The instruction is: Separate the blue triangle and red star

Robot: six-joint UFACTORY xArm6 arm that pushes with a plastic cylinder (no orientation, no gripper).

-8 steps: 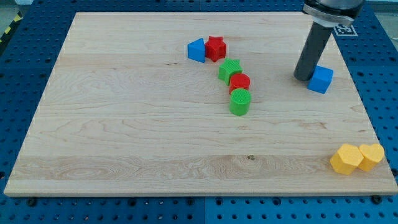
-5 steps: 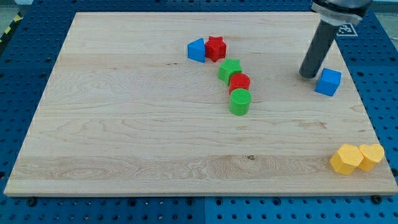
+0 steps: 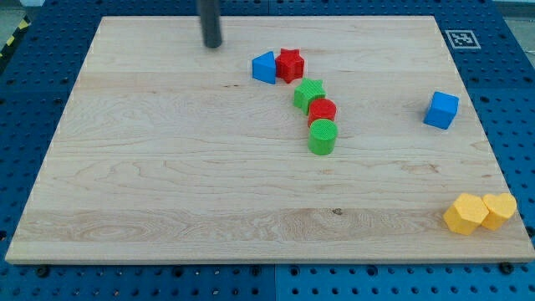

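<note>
The blue triangle [image 3: 264, 67] lies in the upper middle of the wooden board [image 3: 167, 184], touching the red star [image 3: 290, 64] on its right. My tip [image 3: 213, 44] rests on the board to the upper left of the blue triangle, a short gap away from it. The rod rises out of the view's top.
A green star [image 3: 308, 94], a red cylinder [image 3: 322, 110] and a green cylinder [image 3: 322, 137] form a touching chain below the red star. A blue cube [image 3: 440, 109] sits at the right. Two yellow blocks [image 3: 479, 212] lie at the bottom right corner.
My tip has moved far left, from beside the blue cube to the upper left of the blue triangle. The blue cube was nudged slightly right earlier. Other blocks are unmoved.
</note>
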